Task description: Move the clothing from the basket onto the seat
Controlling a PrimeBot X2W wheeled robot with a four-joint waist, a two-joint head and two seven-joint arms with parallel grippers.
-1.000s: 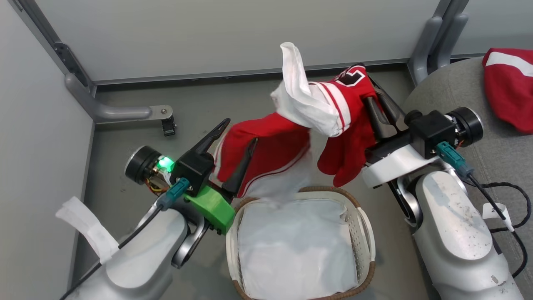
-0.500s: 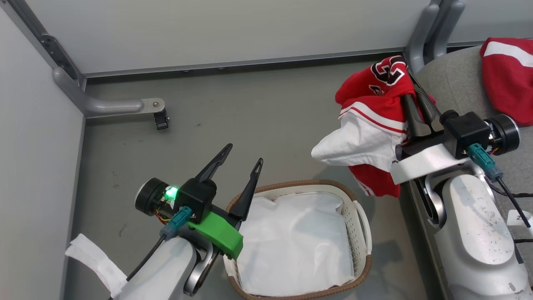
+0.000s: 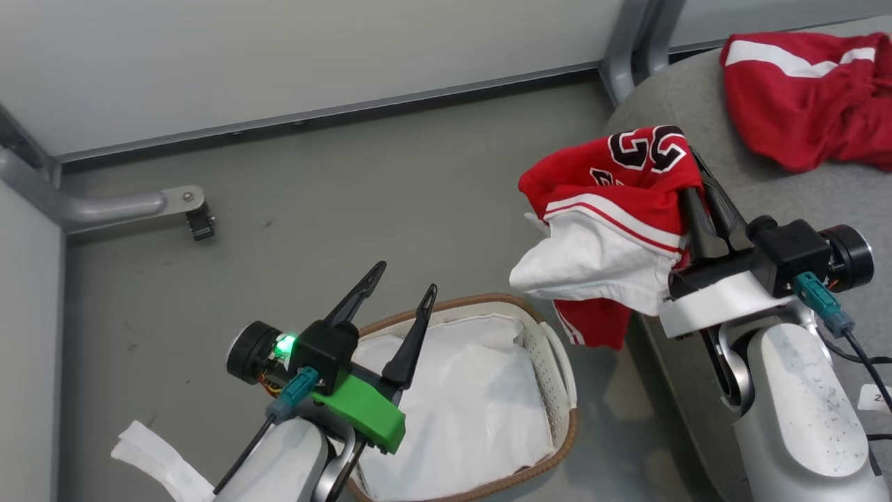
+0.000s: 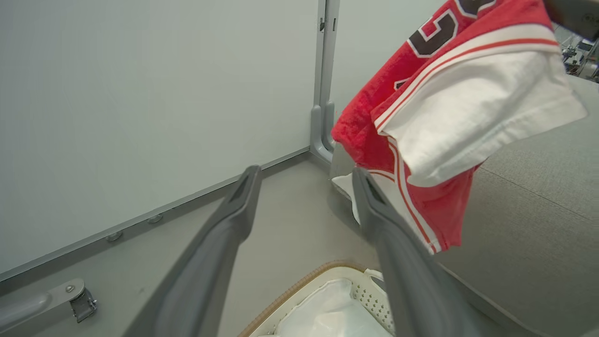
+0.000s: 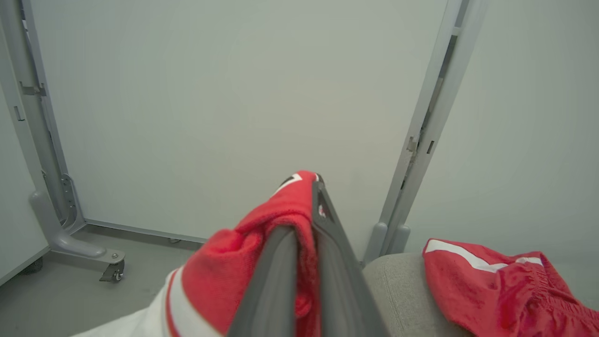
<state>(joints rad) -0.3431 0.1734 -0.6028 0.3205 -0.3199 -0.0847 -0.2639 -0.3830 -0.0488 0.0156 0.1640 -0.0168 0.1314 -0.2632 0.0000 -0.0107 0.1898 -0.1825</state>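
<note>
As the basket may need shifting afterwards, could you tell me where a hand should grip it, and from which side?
Probably the loop handle on the basket, facing the seat, from above: it bows out from the perforated wall, leaving a finger gap. The open left hand hovers nearby.

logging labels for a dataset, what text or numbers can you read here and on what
"23", as best it reads through the folds: black digits on the held jersey.
White tag by the right arm: cut off, unreadable.
Shorts on the seat: no text shows.
</note>
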